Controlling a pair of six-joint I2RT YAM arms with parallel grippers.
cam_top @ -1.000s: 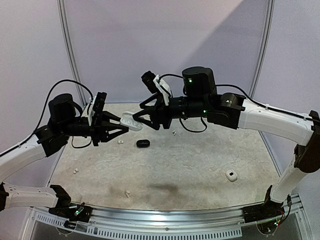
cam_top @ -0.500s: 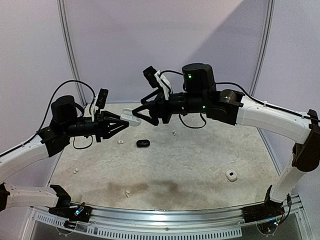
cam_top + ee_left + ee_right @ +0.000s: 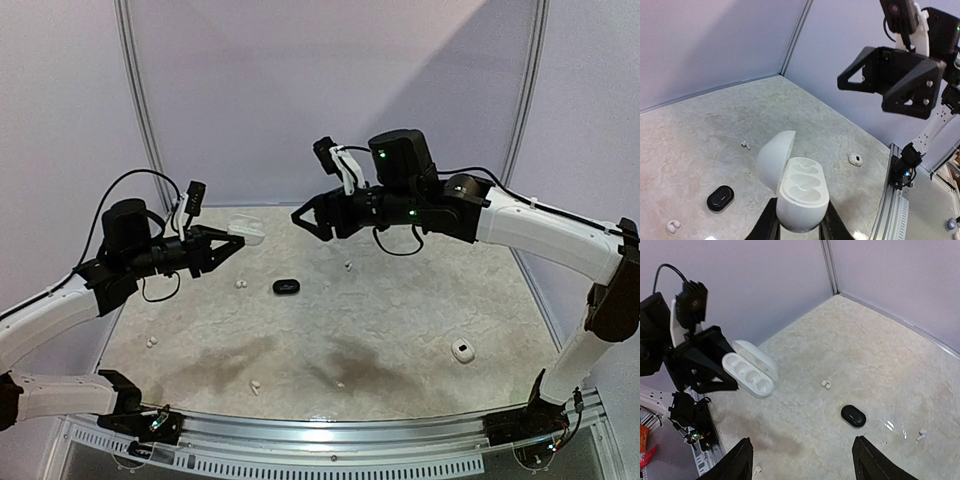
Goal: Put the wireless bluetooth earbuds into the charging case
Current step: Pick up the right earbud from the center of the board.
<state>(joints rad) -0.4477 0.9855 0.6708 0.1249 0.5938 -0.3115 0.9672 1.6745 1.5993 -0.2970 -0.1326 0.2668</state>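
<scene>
Two tools, parted: right tool (image 3: 308, 222), jaws apart, had withdrawn from the charging case (image 3: 243, 233); left tool (image 3: 224, 243) alone clamped it, lid open, wells empty, ready for earbuds (image 3: 826, 384)

Clear air gap btwn R gripper (image 3: 305, 221), jaws spread wide, and open white case (image 3: 247, 232) clamped in L gripper (image 3: 231, 240); no contact. Both well above table (image 3: 420, 300). Under that gap, on the surface: black case (image 3: 286, 287), white bud (image 3: 239, 284) just L of it, second bud (image 3: 348, 266) to its R, toward the back. Broad bare stretch mid-table and to the R, w/ only small white case (image 3: 462, 350) near R edge. Third bud (image 3: 152, 341) and fourth bud (image 3: 254, 386) front-L, well apart. Hemmed in by back wall (image 3: 330, 100), corner post (image 3: 140, 100), front rail (image 3: 350, 430).
</scene>
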